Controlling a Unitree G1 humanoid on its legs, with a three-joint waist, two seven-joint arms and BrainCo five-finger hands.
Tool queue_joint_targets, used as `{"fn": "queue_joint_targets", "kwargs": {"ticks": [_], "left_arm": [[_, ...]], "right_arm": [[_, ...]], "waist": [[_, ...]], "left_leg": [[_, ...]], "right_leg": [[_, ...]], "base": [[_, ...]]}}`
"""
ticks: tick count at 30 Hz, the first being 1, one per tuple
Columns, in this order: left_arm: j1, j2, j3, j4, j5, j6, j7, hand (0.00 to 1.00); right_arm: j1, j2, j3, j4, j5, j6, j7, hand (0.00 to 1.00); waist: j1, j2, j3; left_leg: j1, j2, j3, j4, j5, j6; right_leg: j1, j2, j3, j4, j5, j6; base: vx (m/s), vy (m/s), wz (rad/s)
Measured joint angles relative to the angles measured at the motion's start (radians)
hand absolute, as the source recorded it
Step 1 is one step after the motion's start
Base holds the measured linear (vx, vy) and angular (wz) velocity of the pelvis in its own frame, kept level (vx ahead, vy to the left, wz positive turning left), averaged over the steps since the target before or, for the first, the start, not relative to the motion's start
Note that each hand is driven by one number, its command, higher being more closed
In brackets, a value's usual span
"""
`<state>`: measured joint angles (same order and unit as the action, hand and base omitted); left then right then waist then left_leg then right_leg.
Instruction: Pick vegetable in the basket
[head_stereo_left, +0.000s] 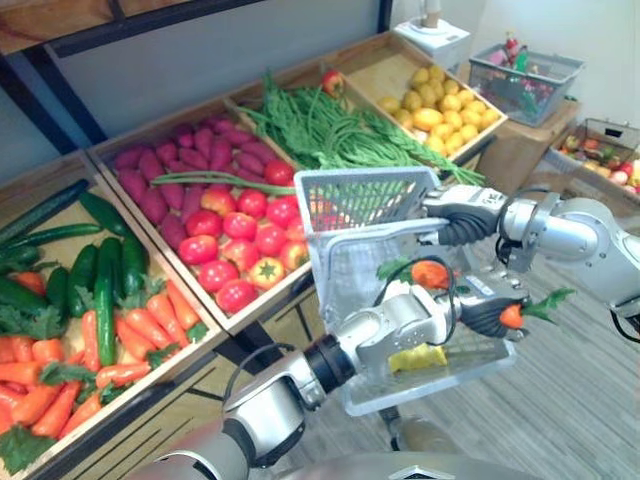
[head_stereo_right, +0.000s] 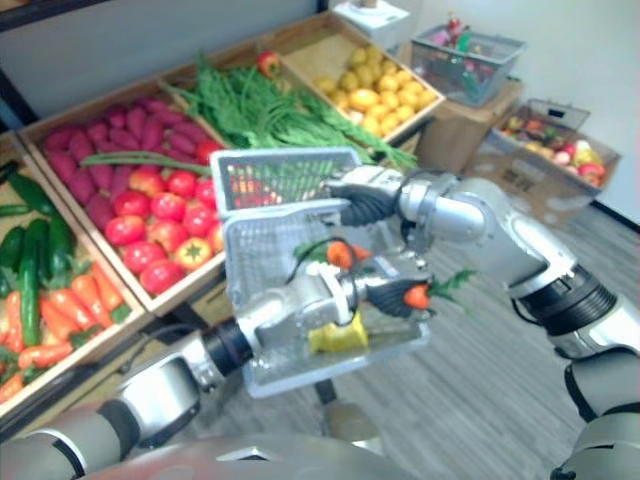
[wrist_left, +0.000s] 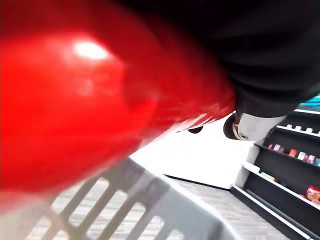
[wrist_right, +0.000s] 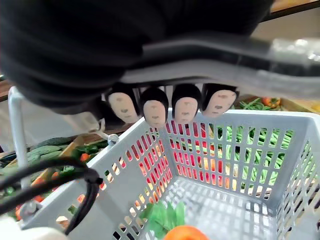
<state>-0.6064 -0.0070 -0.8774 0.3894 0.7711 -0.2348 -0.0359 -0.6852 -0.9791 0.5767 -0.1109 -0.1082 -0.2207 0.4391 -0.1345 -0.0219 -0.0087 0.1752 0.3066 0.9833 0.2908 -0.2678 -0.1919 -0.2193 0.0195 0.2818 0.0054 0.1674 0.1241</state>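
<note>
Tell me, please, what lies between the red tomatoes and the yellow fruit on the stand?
Long green beans lie there, as both eye views show.

My two head cams look down from up high at the basket (head_stereo_left: 365, 200) out in front of the veggie crates (head_stereo_left: 380, 70). They overlap on pretty much all of it, with the right eye sitting just a touch off to the side. Left wrist cam is jammed right against a red vegetable (wrist_left: 75, 100), with a bit of basket rim and far-off store shelves (wrist_left: 295, 165) past it, and right wrist cam peeks past the fingertips (wrist_right: 155, 112) of the right hand (wrist_right: 125, 40) straight into that same basket, super close.
</note>
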Motion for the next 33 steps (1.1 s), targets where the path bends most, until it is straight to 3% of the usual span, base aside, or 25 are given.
{"fn": "queue_joint_targets", "kwargs": {"ticks": [10, 12, 17, 25, 33], "left_arm": [[-0.003, 0.004, 0.004, 0.007, -0.003, 0.002, -0.016, 1.00], [-0.003, 0.026, 0.004, -0.065, -0.013, -0.007, -0.021, 1.00], [0.000, 0.093, -0.010, -0.177, -0.029, -0.038, -0.046, 1.00], [0.005, 0.178, -0.067, -0.422, -0.140, -0.095, -0.063, 1.00], [0.017, 0.232, -0.121, -0.497, -0.180, -0.127, -0.100, 1.00]], "right_arm": [[0.020, 0.006, -0.009, 0.009, 0.000, 0.023, 0.007, 1.00], [0.117, 0.006, -0.075, 0.010, 0.000, 0.027, 0.009, 1.00], [0.209, 0.006, -0.155, 0.016, -0.001, 0.028, 0.027, 1.00], [0.304, 0.007, -0.229, 0.091, -0.011, 0.035, 0.028, 1.00], [0.340, 0.018, -0.295, 0.129, -0.015, 0.038, 0.027, 1.00]], "waist": [[0.001, -0.013, 0.002], [0.008, -0.027, 0.002], [0.014, -0.028, 0.003], [0.038, -0.029, 0.003], [0.056, -0.024, 0.006]], "left_leg": [[0.009, -0.001, 0.014, -0.012, 0.003, -0.006], [-0.011, -0.003, -0.012, -0.010, 0.003, -0.005], [-0.019, -0.006, -0.041, -0.010, 0.003, -0.005], [-0.054, -0.007, -0.095, -0.006, 0.009, 0.006], [-0.073, -0.007, -0.120, 0.003, 0.010, 0.007]], "right_leg": [[0.003, 0.005, -0.003, 0.000, 0.000, 0.000], [0.005, -0.007, -0.025, 0.000, 0.000, -0.001], [0.016, -0.019, -0.052, -0.002, 0.000, -0.001], [0.017, -0.040, -0.098, -0.002, -0.004, -0.005], [0.016, -0.049, -0.116, -0.001, -0.004, -0.005]], "base": [[-0.02, -0.018, -0.01], [-0.04, -0.025, 0.26], [-0.03, -0.006, 0.17], [-0.03, -0.015, 0.19], [-0.02, -0.008, 0.08]]}}
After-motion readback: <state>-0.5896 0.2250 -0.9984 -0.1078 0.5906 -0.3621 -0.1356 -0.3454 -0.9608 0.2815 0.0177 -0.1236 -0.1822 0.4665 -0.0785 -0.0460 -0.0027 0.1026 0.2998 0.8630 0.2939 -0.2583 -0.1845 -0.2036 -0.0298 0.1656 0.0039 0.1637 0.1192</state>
